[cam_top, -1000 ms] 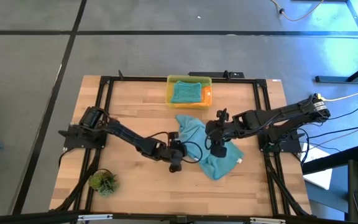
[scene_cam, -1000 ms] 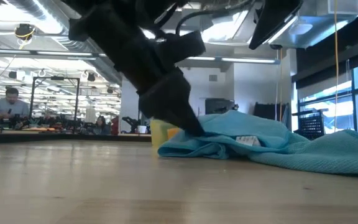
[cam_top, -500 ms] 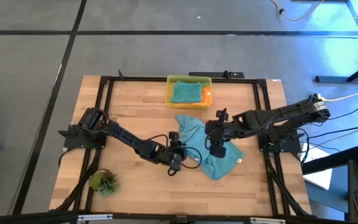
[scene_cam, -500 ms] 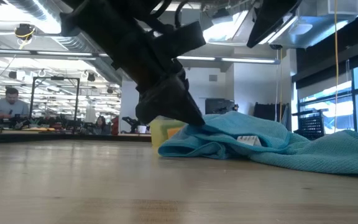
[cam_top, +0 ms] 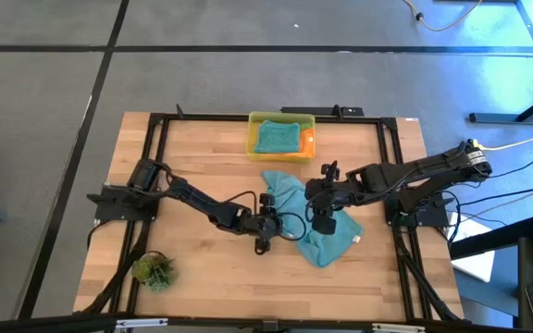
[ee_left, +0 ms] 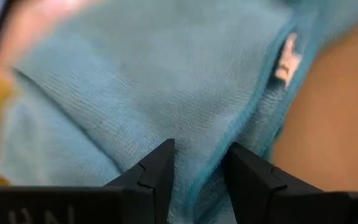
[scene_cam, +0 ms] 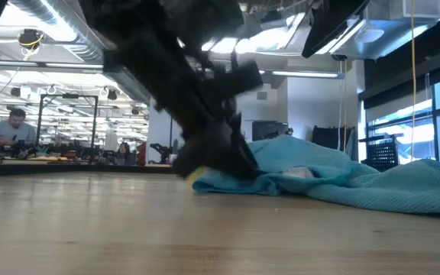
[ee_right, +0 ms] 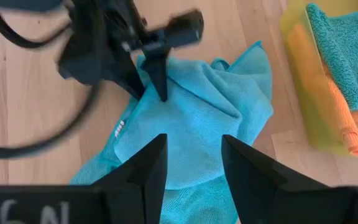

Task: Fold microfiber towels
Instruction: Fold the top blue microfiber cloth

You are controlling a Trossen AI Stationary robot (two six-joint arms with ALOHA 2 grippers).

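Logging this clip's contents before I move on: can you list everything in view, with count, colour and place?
loose towel: one, teal-blue, crumpled at table centre
folded towels: teal on top, orange beneath, inside the bin
bin: one, yellow, table's far edge
plant tuft: one, green, near left corner
table: one, light wood
people: seated at desks, room behind
left gripper: dark, at the loose towel's left edge
right gripper: dark, open above the loose towel
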